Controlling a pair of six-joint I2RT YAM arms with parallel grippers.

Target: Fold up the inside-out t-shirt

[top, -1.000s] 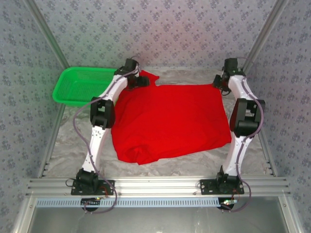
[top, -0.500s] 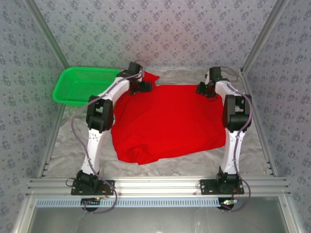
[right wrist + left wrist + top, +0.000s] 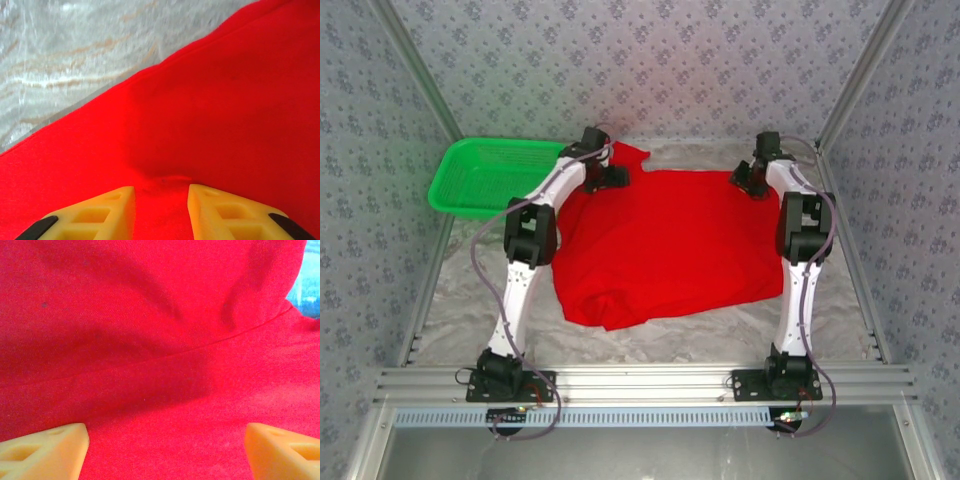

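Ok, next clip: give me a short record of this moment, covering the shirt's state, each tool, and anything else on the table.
shirt: t-shirt spread on the table, plain red side up, near-left corner bunched, no neat fold visible
left tool: left tool open, low over the shirt's far-left part
right tool: right tool closed to a narrow gap on a pucker of cloth near the shirt's far-right edge
other: green basket at the far left, beside the shirt

The slim white tubular left arm (image 3: 516,285) and right arm (image 3: 796,300) carry chunky black joint housings (image 3: 531,233), black base blocks (image 3: 500,372) and looping grey cables (image 3: 477,262). The left gripper (image 3: 167,440) and right gripper (image 3: 161,192) have yellow-orange plastic wedge fingers (image 3: 95,212) with hollow cut-outs.
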